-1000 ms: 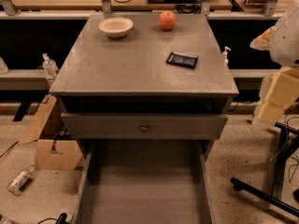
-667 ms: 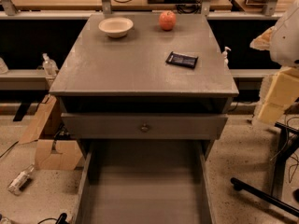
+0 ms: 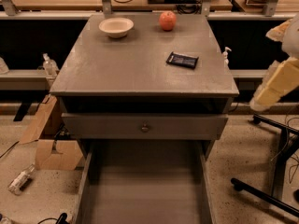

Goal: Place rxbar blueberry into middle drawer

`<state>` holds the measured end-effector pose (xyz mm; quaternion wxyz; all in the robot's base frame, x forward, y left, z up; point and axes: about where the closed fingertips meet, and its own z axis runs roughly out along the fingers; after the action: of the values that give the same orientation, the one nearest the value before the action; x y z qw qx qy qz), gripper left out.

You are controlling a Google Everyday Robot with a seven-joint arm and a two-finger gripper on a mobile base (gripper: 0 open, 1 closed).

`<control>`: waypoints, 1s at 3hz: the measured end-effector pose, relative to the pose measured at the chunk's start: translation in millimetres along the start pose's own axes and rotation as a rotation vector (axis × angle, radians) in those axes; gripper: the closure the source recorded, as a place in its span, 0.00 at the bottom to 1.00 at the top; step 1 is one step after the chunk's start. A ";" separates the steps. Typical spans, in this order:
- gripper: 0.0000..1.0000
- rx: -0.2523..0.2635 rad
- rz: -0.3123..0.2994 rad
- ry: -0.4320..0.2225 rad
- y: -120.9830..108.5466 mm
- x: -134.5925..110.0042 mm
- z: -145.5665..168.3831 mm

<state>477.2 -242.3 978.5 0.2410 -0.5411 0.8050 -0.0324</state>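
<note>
where the view begins at its bottom edge, you see the middle drawer pulled well out of the cabinet, its thin low side walls running toward you and only its plain grey floor showing inside. to its left, on the speckled floor, a small bottle lies on its side, and just beyond it a torn cardboard box leans by the cabinet's corner. to the right you have the black legs of a stand on the same floor. above the open drawer sits a shut drawer front with a small round knob, and over that a dark slot under the top. on the grey cabinet top the rxbar blueberry lies flat toward the right side, well apart from the drawer below and touching nothing else. farther back, near the rear edge, a pale bowl stands left of a red-orange apple; you see only the bowl's pale inside. the gripper hangs in the air off the cabinet's right side, about level with the top and well away from the bar; it is wide open. behind everything a wooden bench carries dark cables.
</note>
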 end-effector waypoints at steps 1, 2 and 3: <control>0.00 0.104 0.119 -0.122 -47.8 2.9 15.5; 0.00 0.136 0.161 -0.205 -75.6 -5.3 30.4; 0.00 0.136 0.161 -0.205 -75.6 -5.3 30.4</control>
<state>556.3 -262.5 977.2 0.3597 -0.4575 0.8131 -0.0118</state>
